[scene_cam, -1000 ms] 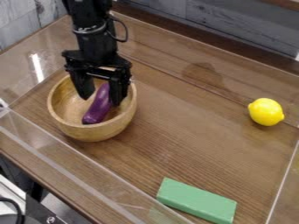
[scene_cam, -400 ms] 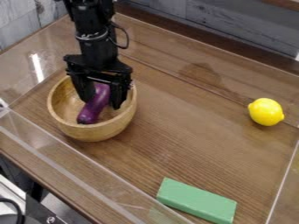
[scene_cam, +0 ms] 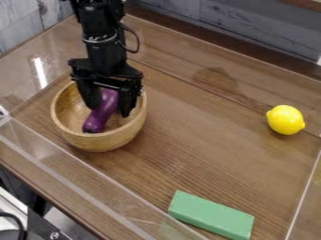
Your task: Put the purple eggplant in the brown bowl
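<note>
The purple eggplant (scene_cam: 100,113) lies inside the brown bowl (scene_cam: 73,131) at the left of the table, leaning against the bowl's far wall. My black gripper (scene_cam: 108,97) points straight down over the bowl, its two fingers (scene_cam: 89,92) spread wide on either side of the eggplant's upper end. The jaws stand open and do not clamp the eggplant. The eggplant's top end is partly hidden behind the fingers.
A yellow lemon (scene_cam: 286,120) sits at the right side of the wooden table (scene_cam: 213,150). A green rectangular block (scene_cam: 212,216) lies near the front edge. Clear plastic walls rim the table.
The eggplant has settled a little lower and leftward in the bowl since a second ago. The gripper has moved a little lower, still open.
</note>
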You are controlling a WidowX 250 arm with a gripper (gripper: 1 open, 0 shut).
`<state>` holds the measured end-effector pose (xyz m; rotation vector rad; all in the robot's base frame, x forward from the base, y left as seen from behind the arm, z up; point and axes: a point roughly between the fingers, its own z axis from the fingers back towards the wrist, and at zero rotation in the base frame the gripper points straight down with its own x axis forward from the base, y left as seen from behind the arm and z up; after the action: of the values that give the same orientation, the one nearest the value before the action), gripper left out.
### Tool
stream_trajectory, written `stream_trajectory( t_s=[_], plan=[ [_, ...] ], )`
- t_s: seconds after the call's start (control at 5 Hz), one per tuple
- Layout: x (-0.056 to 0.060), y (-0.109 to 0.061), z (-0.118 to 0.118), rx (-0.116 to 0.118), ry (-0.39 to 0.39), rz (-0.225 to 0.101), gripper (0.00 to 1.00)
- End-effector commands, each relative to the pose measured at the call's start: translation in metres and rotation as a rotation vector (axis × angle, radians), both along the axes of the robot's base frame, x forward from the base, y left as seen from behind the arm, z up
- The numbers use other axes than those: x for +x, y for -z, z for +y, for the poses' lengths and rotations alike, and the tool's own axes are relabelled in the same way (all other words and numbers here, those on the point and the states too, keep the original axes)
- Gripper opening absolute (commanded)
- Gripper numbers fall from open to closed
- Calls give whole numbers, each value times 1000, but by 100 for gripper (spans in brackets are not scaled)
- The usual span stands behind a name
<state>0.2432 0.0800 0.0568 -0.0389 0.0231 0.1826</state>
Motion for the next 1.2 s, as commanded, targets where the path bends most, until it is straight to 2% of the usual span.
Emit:
stream_trajectory(
  t_s=[0.0, 0.2, 0.4, 0.8, 1.0],
  plan=[
    [7, -3, -2, 6, 6, -16, 100],
    [8, -2, -3, 6, 1, -12, 100],
    [8, 0, -3, 6, -7, -10, 0],
    [9, 1, -2, 7, -23, 0, 0],
    [10, -1, -3, 5, -28, 6, 100]
  ],
)
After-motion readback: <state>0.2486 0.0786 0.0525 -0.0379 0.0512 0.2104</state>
